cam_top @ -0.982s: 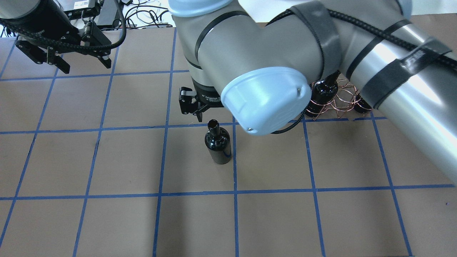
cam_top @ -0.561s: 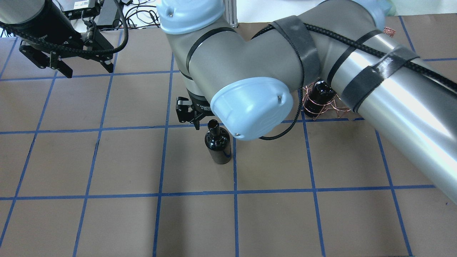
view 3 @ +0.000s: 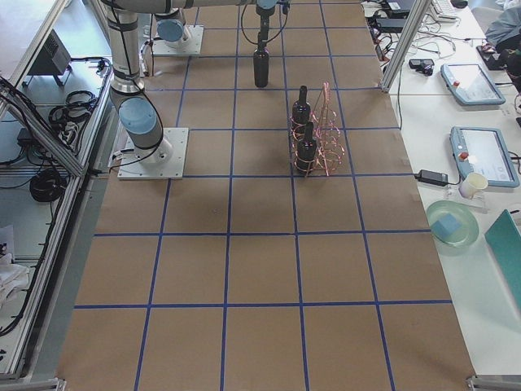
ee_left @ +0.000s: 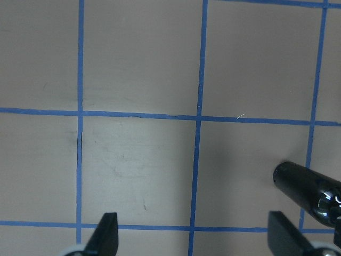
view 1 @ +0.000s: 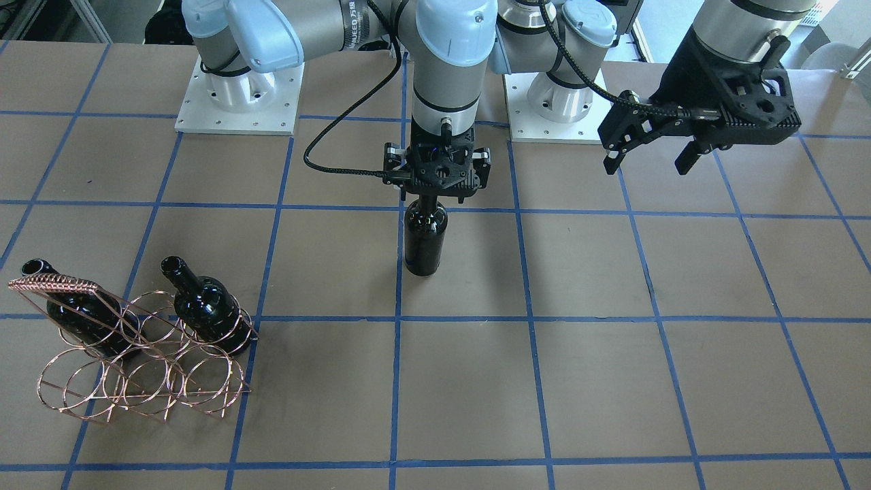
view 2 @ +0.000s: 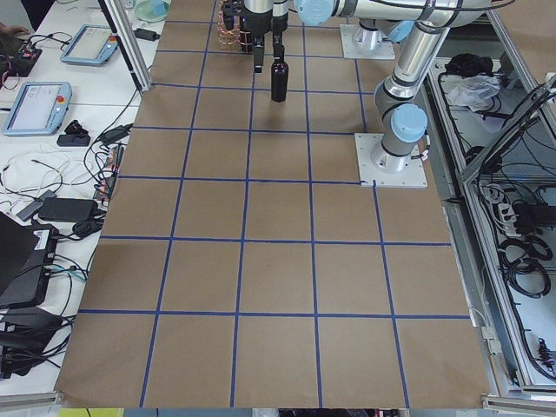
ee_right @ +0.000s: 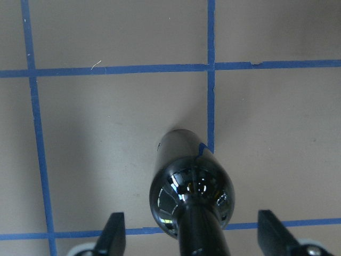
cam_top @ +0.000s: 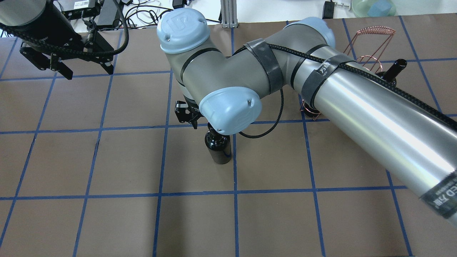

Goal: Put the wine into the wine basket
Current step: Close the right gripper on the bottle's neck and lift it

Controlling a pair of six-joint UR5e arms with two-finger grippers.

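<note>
A near-black wine bottle stands upright on the table's middle, also seen in the overhead view and the right wrist view. My right gripper is open, its fingers wide on either side of the bottle's neck and not touching it. The copper wire wine basket stands far off on the robot's right and holds two look-alike bottles. My left gripper is open and empty, above the table on the robot's left.
In the overhead view the right arm hides most of the basket; only its handle, one bottle neck and a bit of the other bottle and wire show. The left wrist view shows the standing bottle at the right. Blue tape lines grid the brown table.
The right arm has swung and its gripper has come over the bottle, so the wrist now hides the neck in the overhead view. The bottle has not moved. The left gripper has barely shifted.
</note>
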